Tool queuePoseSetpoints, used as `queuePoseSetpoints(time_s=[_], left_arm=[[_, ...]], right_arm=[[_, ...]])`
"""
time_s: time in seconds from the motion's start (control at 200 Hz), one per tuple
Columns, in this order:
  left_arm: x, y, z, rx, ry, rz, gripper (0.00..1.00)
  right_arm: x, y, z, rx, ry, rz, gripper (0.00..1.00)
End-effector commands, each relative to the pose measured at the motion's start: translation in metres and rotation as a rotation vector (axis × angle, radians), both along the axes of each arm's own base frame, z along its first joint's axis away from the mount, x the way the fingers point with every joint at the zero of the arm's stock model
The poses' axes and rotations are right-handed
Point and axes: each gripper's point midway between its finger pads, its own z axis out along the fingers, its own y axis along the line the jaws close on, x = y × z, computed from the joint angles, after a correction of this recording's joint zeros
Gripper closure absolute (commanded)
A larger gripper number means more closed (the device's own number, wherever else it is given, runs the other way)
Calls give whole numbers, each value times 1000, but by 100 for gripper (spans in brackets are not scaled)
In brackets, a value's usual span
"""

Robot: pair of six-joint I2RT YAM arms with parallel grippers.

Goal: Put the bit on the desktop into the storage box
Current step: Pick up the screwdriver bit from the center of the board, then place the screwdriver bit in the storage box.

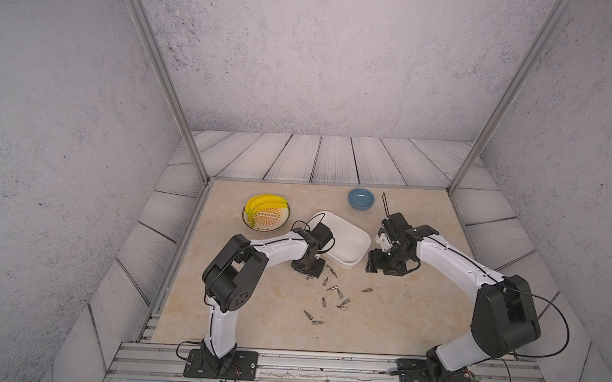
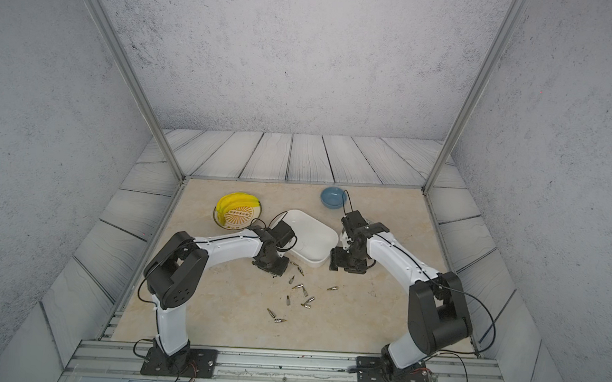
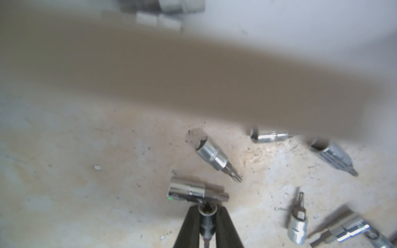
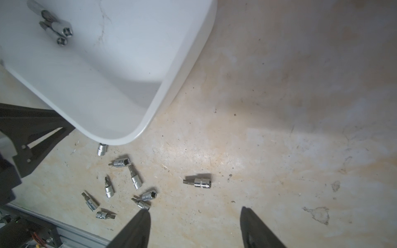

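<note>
Here the left pincer [image 3: 207, 211] is narrow, clamped on 1 socket bit [image 3: 207, 223] low over the beige surface [image 1: 272, 323], just beside the white storage box [image 1: 352, 244]. Whether that bit touches the surface, I cannot tell. Other loose bits [image 4: 135, 177] lie scattered nearby, and stored bits [image 4: 64, 32] lie inside the box. The right pincer [image 4: 193, 210] stands wide, holding nothing.

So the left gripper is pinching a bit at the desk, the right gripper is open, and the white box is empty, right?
Not quite: the white box is not empty. The right wrist view shows a few bits lying inside it. The rest holds: the left gripper pinches a bit at the desk, and the right gripper is open.
</note>
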Motion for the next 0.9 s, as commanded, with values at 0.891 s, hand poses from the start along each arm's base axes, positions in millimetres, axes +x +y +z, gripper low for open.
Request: queuePoseSetpoints(time_s=[0.891], left_arm=[[71, -38, 128, -75, -81, -47, 100]], right_arm=[[-38, 3, -28, -88, 37, 36, 29]])
